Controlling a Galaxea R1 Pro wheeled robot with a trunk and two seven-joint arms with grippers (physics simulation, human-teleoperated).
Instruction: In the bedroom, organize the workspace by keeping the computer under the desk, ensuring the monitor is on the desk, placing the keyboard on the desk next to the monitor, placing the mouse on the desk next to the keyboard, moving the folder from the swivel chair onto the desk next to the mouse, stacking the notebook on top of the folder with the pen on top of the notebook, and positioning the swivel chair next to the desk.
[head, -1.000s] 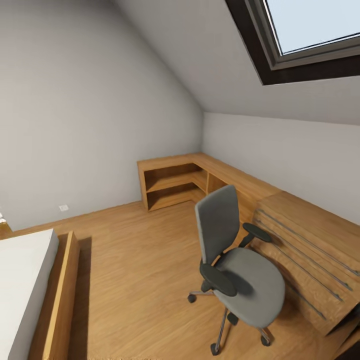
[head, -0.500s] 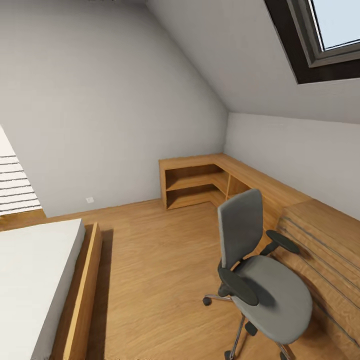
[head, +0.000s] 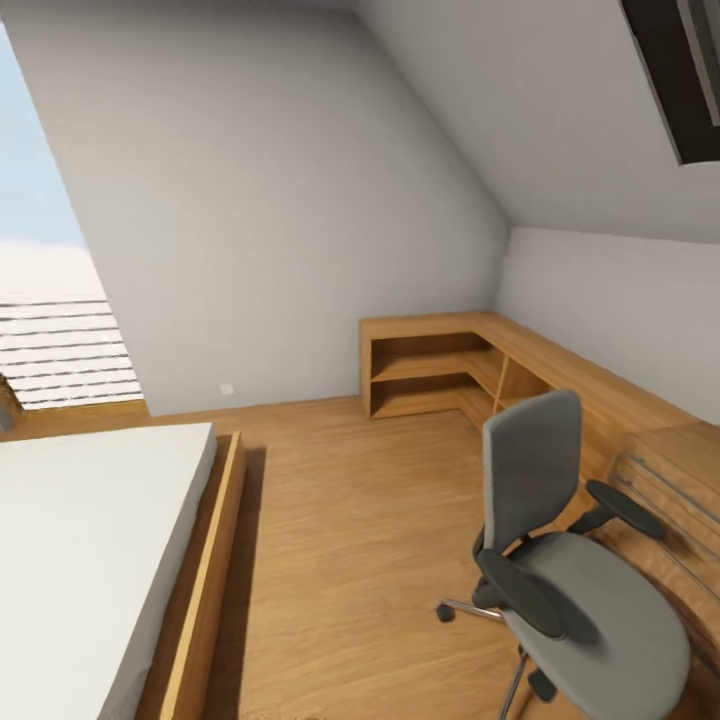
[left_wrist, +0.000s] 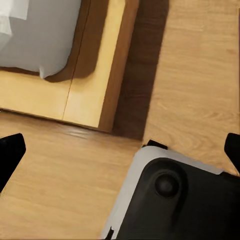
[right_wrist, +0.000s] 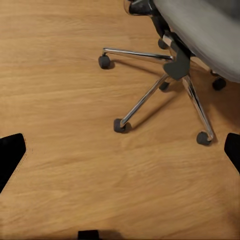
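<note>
Swivel chair (head: 570, 560): head view, approx 4 o'clock of frame – grey seat + tall back, black armrests, upright on the wood floor (head: 350, 520). Seat looks bare. Back faces roughly 12 o'clock, seat runs off toward 5 o'clock, partly cut by frame edge.
Chair base: right wrist view shows chrome star legs (right_wrist: 150, 95) w/ dark castors on the floor, grey seat edge above them at approx 1 o'clock.
Shelving unit (head: 440, 375): light wood, L-shaped, in the far corner at approx 2 o'clock; open shelves, nothing visible on them. Runs along the right wall toward the chair.
Drawer chest (head: 670, 500): light wood w/ thin metal strips, approx 3–4 o'clock, just behind the chair's armrest.
Bed (head: 90, 560): white mattress in a light-wood frame, approx 8 o'clock; the left wrist view looks down on a frame corner (left_wrist: 95, 75) + grey-white bedding.
Window: bright opening w/ slats at 9–10 o'clock; dark skylight frame (head: 680, 70) at approx 1 o'clock.
Left gripper (left_wrist: 120, 150): two black fingertips at opposite edges of the left wrist view, spread wide – nothing between them. Robot's own grey-and-black base part (left_wrist: 175, 195) below it.
Right gripper (right_wrist: 120, 150): black fingertips at opposite edges of the right wrist view, spread wide, nothing held; bare floor beneath, chair base beyond.
</note>
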